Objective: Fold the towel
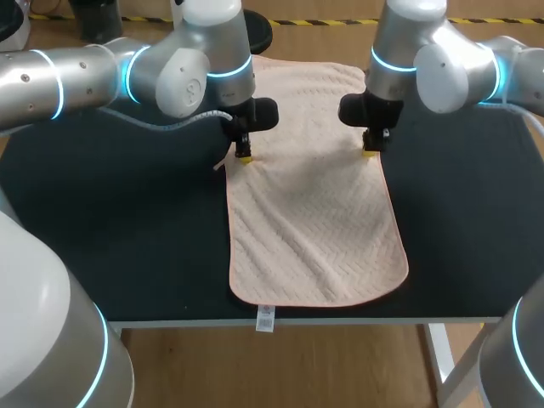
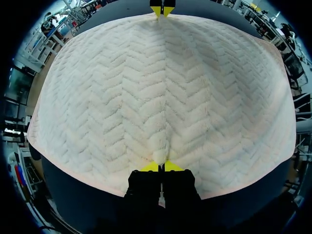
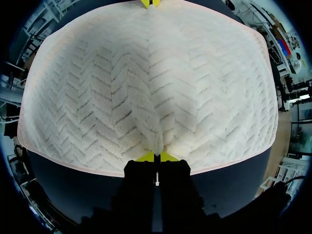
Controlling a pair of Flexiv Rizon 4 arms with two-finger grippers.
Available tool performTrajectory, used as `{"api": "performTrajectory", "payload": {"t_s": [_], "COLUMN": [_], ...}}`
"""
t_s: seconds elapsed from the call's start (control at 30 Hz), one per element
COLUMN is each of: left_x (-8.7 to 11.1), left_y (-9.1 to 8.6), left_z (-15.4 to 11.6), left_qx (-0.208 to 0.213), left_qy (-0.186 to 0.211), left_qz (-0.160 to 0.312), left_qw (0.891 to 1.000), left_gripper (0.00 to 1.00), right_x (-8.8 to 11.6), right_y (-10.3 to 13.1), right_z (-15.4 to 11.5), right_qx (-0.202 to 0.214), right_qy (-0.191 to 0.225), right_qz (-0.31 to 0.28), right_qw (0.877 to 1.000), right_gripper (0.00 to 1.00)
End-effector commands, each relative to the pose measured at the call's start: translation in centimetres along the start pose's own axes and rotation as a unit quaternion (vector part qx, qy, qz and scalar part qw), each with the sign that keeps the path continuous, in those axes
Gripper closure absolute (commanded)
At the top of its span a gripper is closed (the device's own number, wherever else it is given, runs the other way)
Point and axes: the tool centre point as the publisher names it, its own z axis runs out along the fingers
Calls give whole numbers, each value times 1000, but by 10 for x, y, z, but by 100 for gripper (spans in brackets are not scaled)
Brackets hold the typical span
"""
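Observation:
A pale pink towel (image 1: pixel 314 212) with a zigzag weave lies flat along the black table (image 1: pixel 110 229), from the far edge to the near edge. My left gripper (image 1: pixel 244 157) is down on the towel's left long edge, about midway along it. In the left wrist view it (image 2: pixel 162 165) is shut on a pinched ridge of the towel (image 2: pixel 161 97). My right gripper (image 1: pixel 371 152) is down on the right long edge opposite, and the right wrist view shows it (image 3: pixel 156 157) shut on a pinch of towel (image 3: pixel 146 83). Each wrist view has the other arm's yellow tips (image 2: pixel 162 10) across the cloth.
A small white label (image 1: pixel 265 319) hangs from the towel's near hem over the table's front edge. Bare black table lies on both sides of the towel.

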Motion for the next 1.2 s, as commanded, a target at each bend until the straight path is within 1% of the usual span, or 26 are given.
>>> {"api": "performTrajectory", "payload": {"t_s": [0.03,0.17,0.37,0.43,0.6,0.73,0.8,0.87,0.9,1.03,1.1,1.13,1.2], "left_x": [2,0,-6,-8,-14,-18,-22,-28,-32,-51,-59,-62,-70], "left_y": [2,-1,-7,-9,-12,-11,-11,-11,-12,-14,-16,-16,-20], "left_z": [-9,-20,-54,-68,-102,-130,-146,-163,-172,-215,-236,-242,-262], "left_qx": [1,7,25,34,34,37,33,32,27,23,17,16,9], "left_qy": [-6,-16,-57,-75,-118,-151,-171,-192,-205,-252,-280,-286,-310], "left_qz": [-3,-10,-6,-4,5,3,5,5,8,-4,-2,-2,0], "left_qw": [1000,1000,998,997,992,988,985,981,978,967,960,958,951], "left_gripper": [100,100,100,100,100,100,100,100,100,100,100,100,100], "right_x": [4,4,0,-2,-10,-17,-21,-26,-28,-40,-45,-47,-53], "right_y": [-3,-4,-6,-6,-5,-4,-4,-3,-2,-1,-1,0,1], "right_z": [-10,-21,-46,-57,-88,-118,-133,-153,-159,-200,-220,-226,-247], "right_qx": [-4,-7,-13,-17,-25,-38,-39,-50,-52,-60,-68,-68,-69], "right_qy": [-9,-19,-42,-55,-87,-120,-134,-155,-161,-217,-237,-245,-271], "right_qz": [-1,-2,-6,-8,-13,-19,-23,-30,-32,-41,-48,-50,-58], "right_qw": [1000,1000,999,998,996,992,990,986,985,973,968,966,958], "right_gripper": [100,100,100,100,100,100,100,100,100,100,100,100,100]}}
